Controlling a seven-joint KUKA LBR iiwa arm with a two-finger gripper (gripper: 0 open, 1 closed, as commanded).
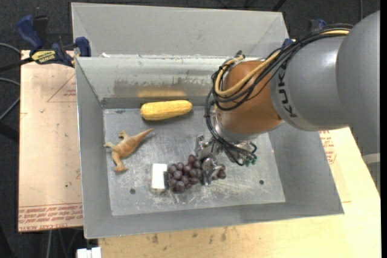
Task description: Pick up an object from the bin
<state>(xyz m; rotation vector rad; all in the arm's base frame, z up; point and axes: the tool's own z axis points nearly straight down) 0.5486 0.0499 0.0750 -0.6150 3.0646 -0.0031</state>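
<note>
Dark purple bunch of round toy grapes (183, 176) on the floor of the grey metal bin (254, 190), near its front edge.
The end effector (210, 167) sits low at the bunch's right end; whether it is released or clenched cannot be told. A small white rectangular block (158, 177) touches the bunch's left end. A tan toy dinosaur (124, 147) lies farther left, and a yellow corn cob (166, 109) by the back wall.

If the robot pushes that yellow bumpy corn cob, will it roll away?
Probably a little. The yellow bumpy corn cob is long and rounded, lying on its side, so a sideways nudge would likely roll it. It lies close to the grey bin's back wall, which should stop it soon.
</note>
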